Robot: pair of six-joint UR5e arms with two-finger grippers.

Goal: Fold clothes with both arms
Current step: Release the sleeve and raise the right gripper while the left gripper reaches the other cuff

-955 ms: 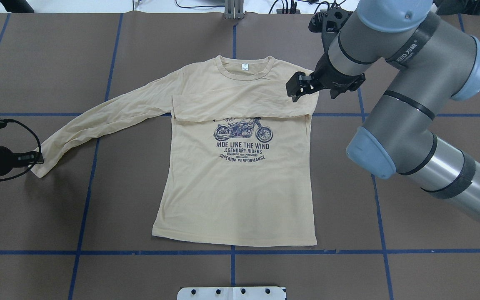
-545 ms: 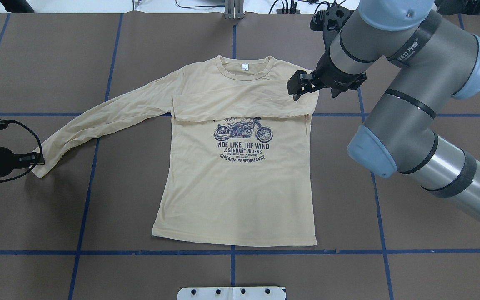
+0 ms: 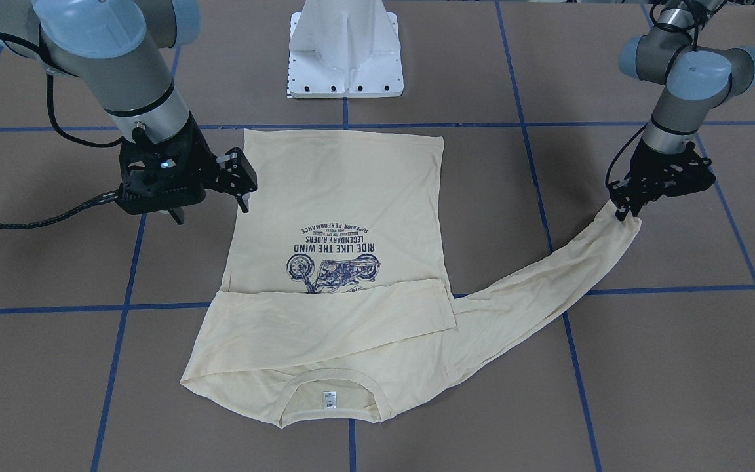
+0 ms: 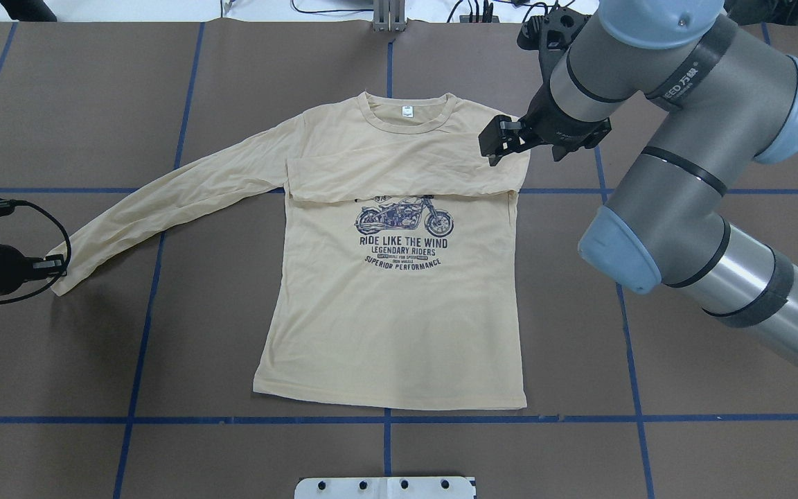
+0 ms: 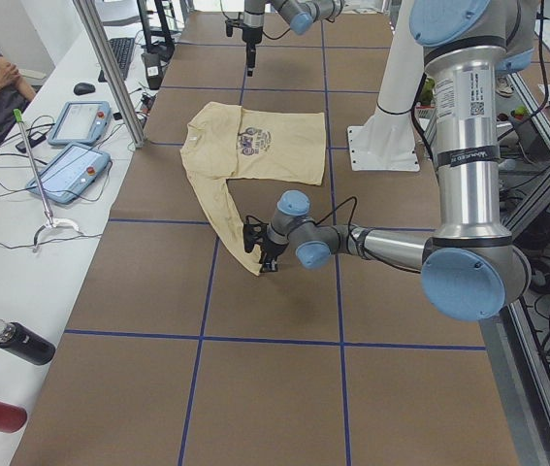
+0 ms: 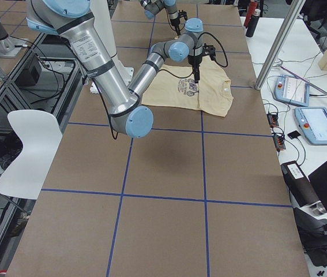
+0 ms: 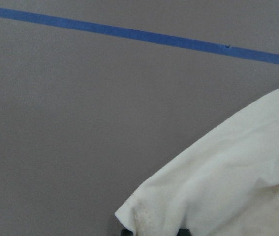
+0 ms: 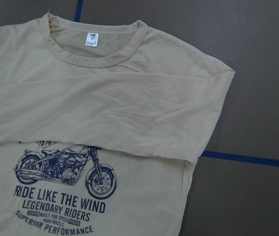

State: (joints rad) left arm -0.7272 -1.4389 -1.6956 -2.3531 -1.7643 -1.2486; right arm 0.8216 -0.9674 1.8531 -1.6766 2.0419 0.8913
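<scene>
The cream-yellow T-shirt [image 4: 392,333] lies flat and print-up on the brown table; it also shows in the front view [image 3: 345,183]. One sleeve is folded across the chest [image 8: 129,113], hiding the top of the print. The other sleeve [image 4: 163,201] stretches out toward my left gripper [image 4: 59,266], which is closing on its cuff [image 7: 144,216], low over the table [image 3: 623,208]. My right gripper [image 4: 496,142] hovers open and empty above the shirt's folded shoulder [image 3: 241,183]. Its fingers do not show in the right wrist view.
The white pedestal base [image 3: 345,52] stands at the robot's side of the table, just beyond the shirt's hem. Blue tape lines [image 4: 385,419] cross the brown table cover. Tablets, cables and a seated person are beyond the table's far edge [image 5: 71,146].
My left gripper has stayed in place at the cuff, and its jaws have closed further. My right gripper has drifted a little toward the far edge. The shirt's body has not moved.
</scene>
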